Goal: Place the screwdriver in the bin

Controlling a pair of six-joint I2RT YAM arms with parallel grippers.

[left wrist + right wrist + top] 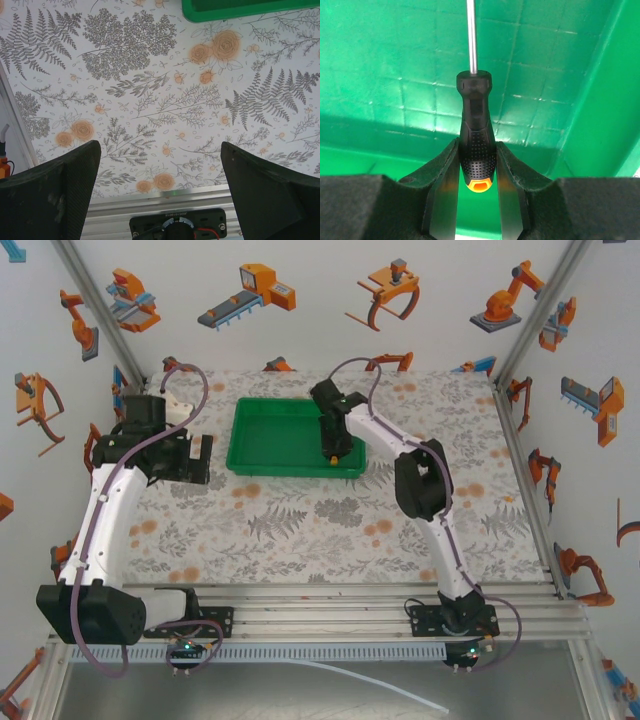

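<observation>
As seen from above, the fern-and-rose printed table (300, 530) carries the green bin (275, 435) on its far half, between the two arms. Left end effector (160, 160): fingers spread wide above bare table, holding nothing, with a corner of the bin ahead. Right end effector (477, 165): clamped on the black handle of the screwdriver (476, 125), apparently hanging over the bin's near right part. The orange end cap faces the wrist camera and the thin shaft points away over the bin floor. White print on a black housing (175, 220) at the table edge is too small to read.
</observation>
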